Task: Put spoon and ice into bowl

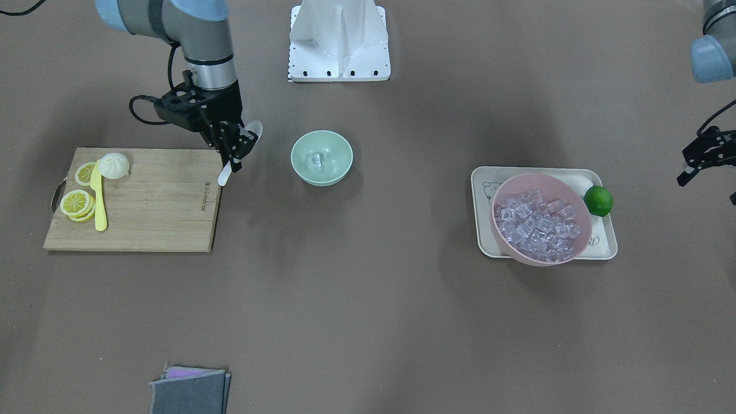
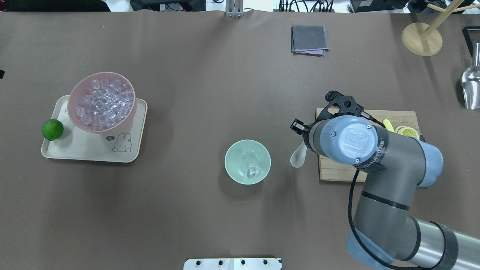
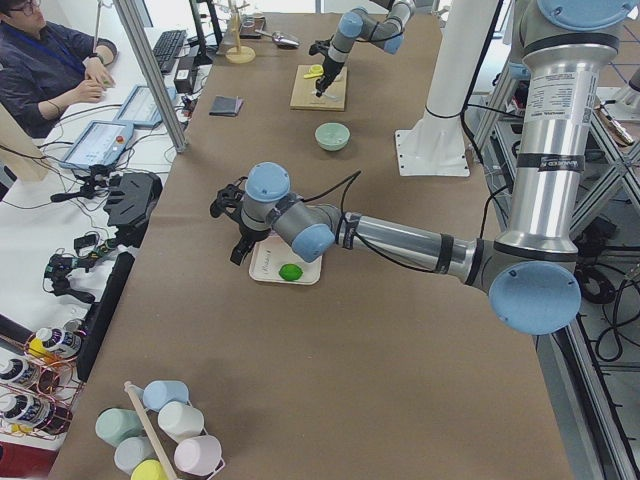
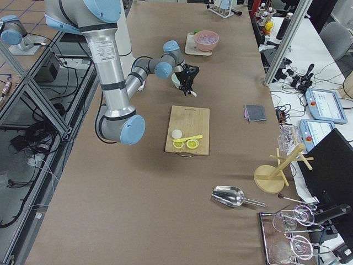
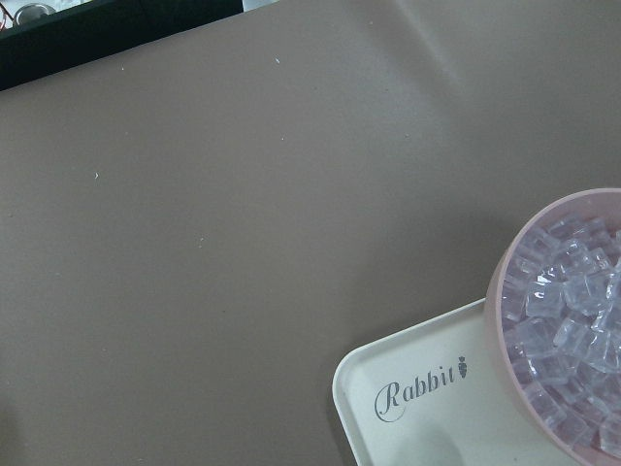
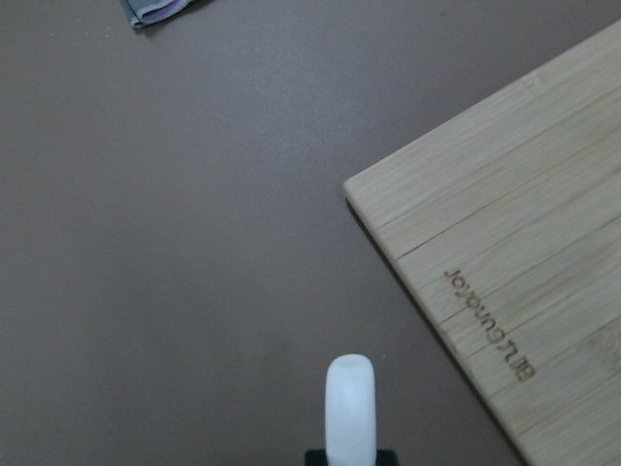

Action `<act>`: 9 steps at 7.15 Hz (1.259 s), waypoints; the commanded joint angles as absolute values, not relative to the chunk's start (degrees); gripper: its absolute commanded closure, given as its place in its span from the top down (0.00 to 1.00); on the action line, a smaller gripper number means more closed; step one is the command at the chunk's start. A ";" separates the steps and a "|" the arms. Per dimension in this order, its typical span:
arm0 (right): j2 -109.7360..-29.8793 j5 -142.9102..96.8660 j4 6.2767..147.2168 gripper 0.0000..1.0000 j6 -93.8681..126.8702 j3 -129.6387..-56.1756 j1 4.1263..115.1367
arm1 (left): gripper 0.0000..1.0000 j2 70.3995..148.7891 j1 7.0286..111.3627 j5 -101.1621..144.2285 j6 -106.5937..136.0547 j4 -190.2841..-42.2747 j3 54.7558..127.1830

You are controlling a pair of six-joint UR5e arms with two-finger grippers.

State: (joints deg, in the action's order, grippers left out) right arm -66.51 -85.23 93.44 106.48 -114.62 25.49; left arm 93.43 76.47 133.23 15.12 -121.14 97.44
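The right end effector (image 1: 234, 150) is pinched onto the white soup spoon (image 1: 253, 131), gripping it partway along the handle. The spoon hangs tilted in the air, with the scoop up toward the robot's base and the handle end pointing down, just off the near corner of the bamboo cutting board (image 1: 161, 213). In the right wrist view the handle tip shows over bare brown worktop (image 1: 368, 287), beside that corner. The spoon is between the board and the mint-green bowl (image 1: 336, 150), apart from both.

The bowl stands upright on the worktop. One clear ice cube (image 1: 315, 160) lies on its floor.

On the board lie a yellow plastic knife (image 1: 99, 201), lemon slices (image 1: 76, 202) and a pale round bun (image 1: 113, 165), all at the end far from the spoon.

The left end effector (image 1: 698, 161) hangs near the lime end of the cream tray (image 1: 486, 184), and only part of it shows, at the edge of the front view. Its fingers are spread wide. The tray carries a pink bowl (image 1: 512, 248) heaped with ice cubes, and a lime (image 1: 598, 200) sits just beside that bowl. Folded grey cloths (image 1: 190, 391) lie at the operators' edge, well apart from everything else.
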 commanded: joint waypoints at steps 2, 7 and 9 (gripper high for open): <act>-53.49 -77.11 101.49 0.00 121.59 -105.52 20.93 | 0.97 93.34 76.46 133.50 15.12 -121.03 97.03; -49.66 -69.35 102.92 0.41 124.81 -98.53 18.55 | 0.97 93.60 76.38 133.51 15.12 -121.20 95.54; -49.22 -65.05 107.48 1.00 123.06 -98.79 17.76 | 0.97 93.78 76.38 133.51 15.20 -121.03 95.54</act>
State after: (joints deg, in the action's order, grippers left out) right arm -49.34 -67.24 105.48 124.11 -98.63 18.17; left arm 93.71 76.39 133.51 15.14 -121.12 95.56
